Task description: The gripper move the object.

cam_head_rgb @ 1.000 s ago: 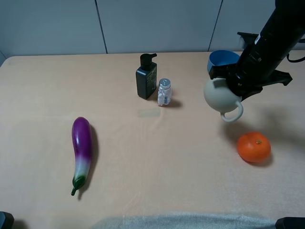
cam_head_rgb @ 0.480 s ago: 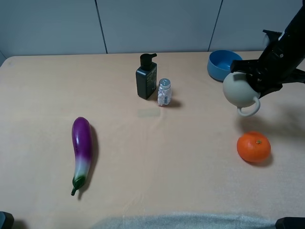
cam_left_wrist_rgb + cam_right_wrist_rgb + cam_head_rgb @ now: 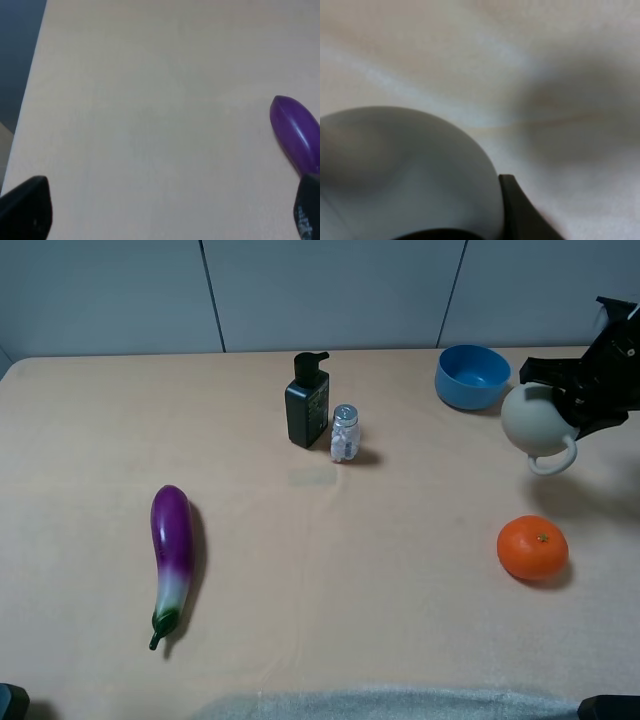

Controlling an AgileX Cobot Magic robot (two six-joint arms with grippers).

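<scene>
The pale grey-beige cup (image 3: 536,420) hangs above the table at the far right, its loop handle pointing down, just right of the blue bowl (image 3: 471,376). My right gripper (image 3: 585,400) is shut on the cup's rim and holds it in the air. In the right wrist view the cup's round body (image 3: 395,170) fills the near field beside one dark finger (image 3: 517,210). My left gripper (image 3: 165,225) is open over bare table, only its two dark fingertips showing, with the eggplant's tip (image 3: 295,132) near one of them.
An orange (image 3: 533,548) lies below the held cup. A black pump bottle (image 3: 307,402) and a small clear jar (image 3: 345,434) stand mid-table at the back. A purple eggplant (image 3: 171,558) lies at the left. The table's far edge meets a grey wall.
My right gripper has carried the cup to the right and slightly back, from left of the bowl's front to the far right edge. The left arm has not moved.
</scene>
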